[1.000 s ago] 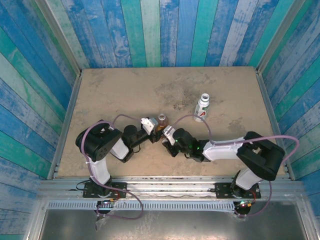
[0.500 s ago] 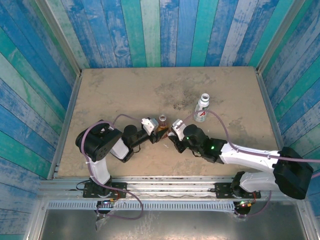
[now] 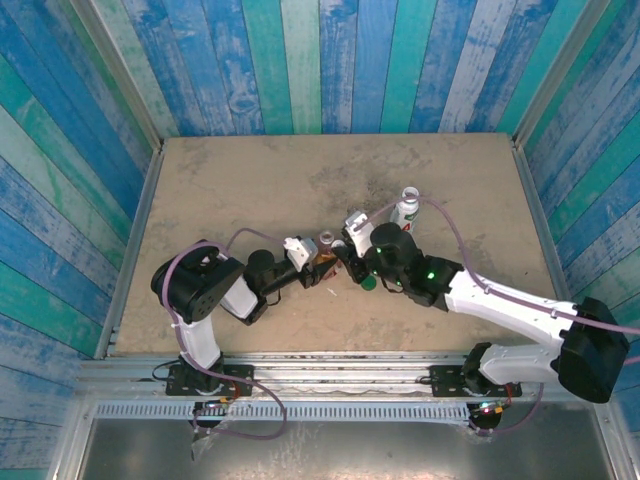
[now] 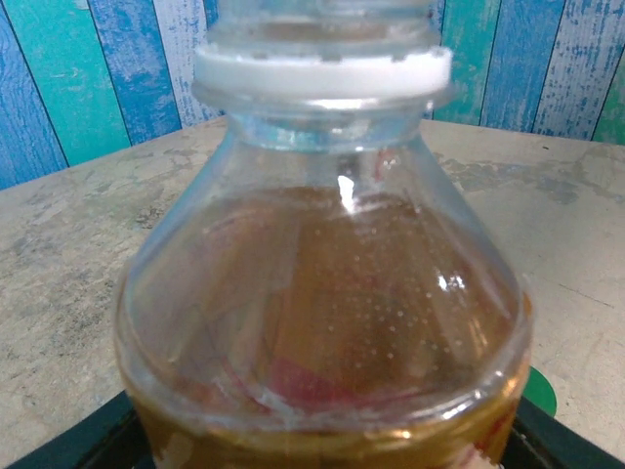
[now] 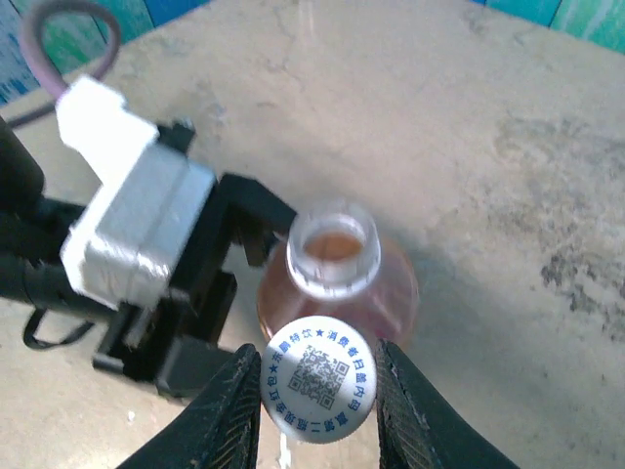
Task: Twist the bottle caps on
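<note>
right tool (image 5: 317,391): clamped on the white cap (image 5: 317,379), which is just beside the open mouth of the amber bottle (image 5: 386,288)
left tool (image 3: 318,256): closed on the amber bottle, upright on the tabletop (image 3: 230,180)
green cap (image 3: 368,283): flat on the tabletop, near the bottle
change: right arm has stretched further out; the green cap has come in sight

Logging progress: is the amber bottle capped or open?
Open. The amber bottle shows a bare, uncovered mouth; the right gripper holds the white cap beside it, not on it.
</note>
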Robot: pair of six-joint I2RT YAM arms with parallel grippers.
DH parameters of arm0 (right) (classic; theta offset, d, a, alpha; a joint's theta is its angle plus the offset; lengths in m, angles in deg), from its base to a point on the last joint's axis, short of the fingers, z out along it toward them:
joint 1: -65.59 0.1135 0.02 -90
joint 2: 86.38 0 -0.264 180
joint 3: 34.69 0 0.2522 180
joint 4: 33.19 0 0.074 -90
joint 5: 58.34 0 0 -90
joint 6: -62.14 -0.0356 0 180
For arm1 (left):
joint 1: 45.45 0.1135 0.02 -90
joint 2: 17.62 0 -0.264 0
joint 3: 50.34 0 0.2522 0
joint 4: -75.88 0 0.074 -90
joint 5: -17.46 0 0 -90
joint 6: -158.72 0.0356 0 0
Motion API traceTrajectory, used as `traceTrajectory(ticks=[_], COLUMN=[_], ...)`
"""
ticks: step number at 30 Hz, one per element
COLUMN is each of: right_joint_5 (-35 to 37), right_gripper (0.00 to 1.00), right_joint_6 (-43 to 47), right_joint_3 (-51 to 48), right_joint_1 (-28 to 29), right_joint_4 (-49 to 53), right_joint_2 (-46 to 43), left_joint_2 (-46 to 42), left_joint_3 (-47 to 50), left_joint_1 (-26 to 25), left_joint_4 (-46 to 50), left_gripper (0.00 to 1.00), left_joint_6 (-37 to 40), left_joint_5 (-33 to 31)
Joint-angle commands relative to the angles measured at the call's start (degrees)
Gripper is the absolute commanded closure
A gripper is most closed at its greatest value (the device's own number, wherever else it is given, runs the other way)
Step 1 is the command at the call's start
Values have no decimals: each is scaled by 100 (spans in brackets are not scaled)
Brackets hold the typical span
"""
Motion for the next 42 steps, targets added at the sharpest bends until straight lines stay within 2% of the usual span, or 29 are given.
traceTrajectory(ticks=[1,12,25,35,42], right_joint_5=[-192,-332,-327,-405,-421], right_gripper=[67,67,67,66,61], right_joint_6=[174,259,311,292,252], right_joint_3=[415,1017,1014,1220,1217], right_joint_1=[-72,-222,-273,-283,-275], right_joint_4=[251,540,904,1059,1059], right_joint_2=[252,939,852,1153,1053], left_joint_2=[-125,-100,-79,-120,-150], left_joint_3=[84,67,34,38,23], left_joint_1=[-17,-15,-12,-16,-17], left_joint_4=[479,497,546,572,619], left_gripper=[36,36,36,36,36], left_joint_6=[93,120,105,127,128], left_joint_5=[201,281,264,290,325])
